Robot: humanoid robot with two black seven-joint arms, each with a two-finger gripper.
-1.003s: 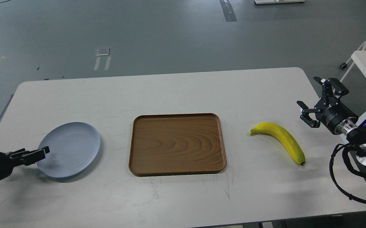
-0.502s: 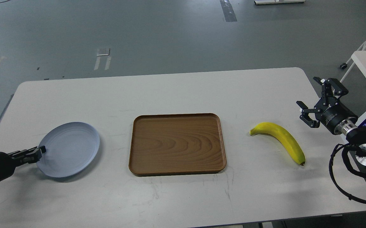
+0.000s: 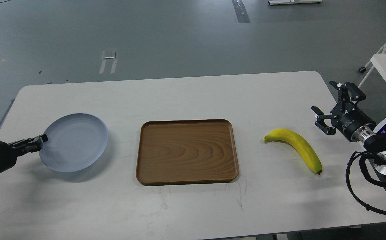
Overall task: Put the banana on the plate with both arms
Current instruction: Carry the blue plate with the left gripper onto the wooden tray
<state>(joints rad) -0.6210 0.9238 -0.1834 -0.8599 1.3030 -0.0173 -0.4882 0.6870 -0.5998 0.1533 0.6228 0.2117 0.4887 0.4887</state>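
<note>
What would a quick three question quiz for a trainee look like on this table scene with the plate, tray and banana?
1. True or false: the banana lies on the plate.
2. What sits between plate and banana? A) a bowl B) the wooden tray C) a cup
3. Which gripper holds the plate's rim?

Key:
1. False; it lies on the table.
2. B.
3. The left gripper; the right gripper is open and holds nothing.

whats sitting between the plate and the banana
In the head view, the brown wooden tray lies between the plate and the banana, apart from both.
</note>
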